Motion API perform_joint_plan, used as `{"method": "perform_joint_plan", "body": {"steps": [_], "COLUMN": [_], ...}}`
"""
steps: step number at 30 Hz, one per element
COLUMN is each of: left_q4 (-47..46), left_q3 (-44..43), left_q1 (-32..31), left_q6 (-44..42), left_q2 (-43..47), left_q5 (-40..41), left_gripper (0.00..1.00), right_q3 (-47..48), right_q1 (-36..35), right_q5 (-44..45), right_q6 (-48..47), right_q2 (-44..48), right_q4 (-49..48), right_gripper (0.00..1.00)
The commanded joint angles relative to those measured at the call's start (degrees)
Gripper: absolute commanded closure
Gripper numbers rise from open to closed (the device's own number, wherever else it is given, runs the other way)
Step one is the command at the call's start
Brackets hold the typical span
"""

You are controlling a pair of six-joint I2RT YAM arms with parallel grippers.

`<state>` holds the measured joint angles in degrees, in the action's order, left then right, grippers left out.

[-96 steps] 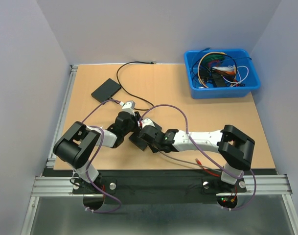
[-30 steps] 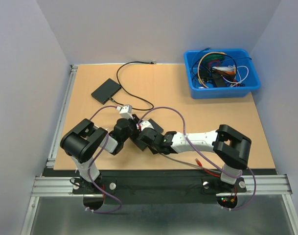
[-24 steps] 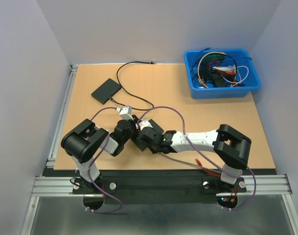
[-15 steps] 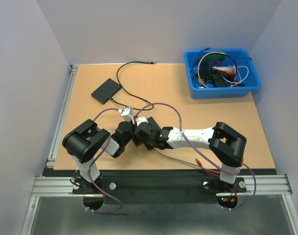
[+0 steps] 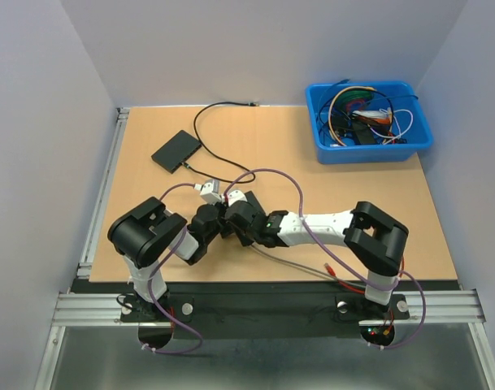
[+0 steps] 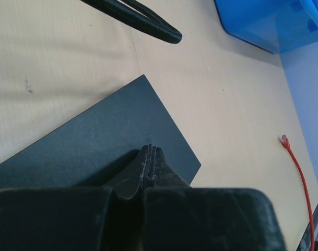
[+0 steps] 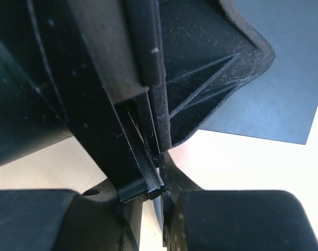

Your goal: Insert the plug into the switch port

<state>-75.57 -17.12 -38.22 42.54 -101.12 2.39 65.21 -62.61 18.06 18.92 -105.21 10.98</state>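
the counter point(image 5: 312, 211) is a pale wooden board filling the middle of the top view. the blue bin point(image 5: 369, 153) sits at its upper right, full of tangled wires. my two arms come in from the bottom edge and meet just left of centre, wrists close together.

under them lies a dark flat box point(image 6: 96, 141); in the left wrist view it runs from the lower left toward the centre. a second flat box point(image 5: 175, 150) lies well apart from it at the upper left of the top view. a black cable point(image 5: 223, 103) loops from there along the far edge.

a red cable point(image 6: 297, 172) lies on the bare counter at the right of the left wrist view. its plug point(image 6: 284, 139), the small end, rests there, apart from the dark flat box and from both sets of fingers.

my left fingers point(image 6: 148, 157) are pressed flat together, their tips over the dark flat box; whether they touch it i cannot tell. my right fingers point(image 7: 160, 180) stand close, with a thin dark strip between them. i cannot tell what it is or whether they pinch it.
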Motion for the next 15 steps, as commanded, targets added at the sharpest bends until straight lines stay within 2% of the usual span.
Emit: {"method": "perform_joint_plan", "body": {"steps": [1, 3, 5, 6, 11, 15], "left_q4": [17.1, 18.2, 19.2, 19.8, 22.6, 27.0], "left_q3": [4.4, 4.3, 3.9, 3.5, 2.3, 1.1], "left_q1": [-4.1, -4.1, -4.1, -4.1, -4.1, -4.1], "left_q6": [-0.5, -0.4, -0.7, -0.7, -1.1, -1.5], "left_q2": [-0.8, 0.1, 0.7, 1.0, 3.0, 6.5], "left_q5": [-12.0, -11.4, -10.9, -10.6, -10.0, -8.6], "left_gripper": [1.0, 1.0, 1.0, 1.0, 1.0, 0.91], "right_q3": [-2.5, -4.4, -5.9, -7.5, -11.8, -15.0], "right_q1": [3.3, 3.3, 3.3, 3.3, 3.2, 3.2], "right_q5": [3.6, 3.4, 3.5, 3.6, 4.2, 5.0], "right_q6": [3.0, 3.4, 3.9, 4.0, 3.9, 4.5], "right_q2": [3.7, 4.0, 4.2, 4.8, 8.0, 12.3], "right_q4": [-20.7, -20.7, -20.7, -20.8, -20.7, -20.6], "right_gripper": [0.99, 0.9, 0.73, 0.59, 0.45, 0.4]}}
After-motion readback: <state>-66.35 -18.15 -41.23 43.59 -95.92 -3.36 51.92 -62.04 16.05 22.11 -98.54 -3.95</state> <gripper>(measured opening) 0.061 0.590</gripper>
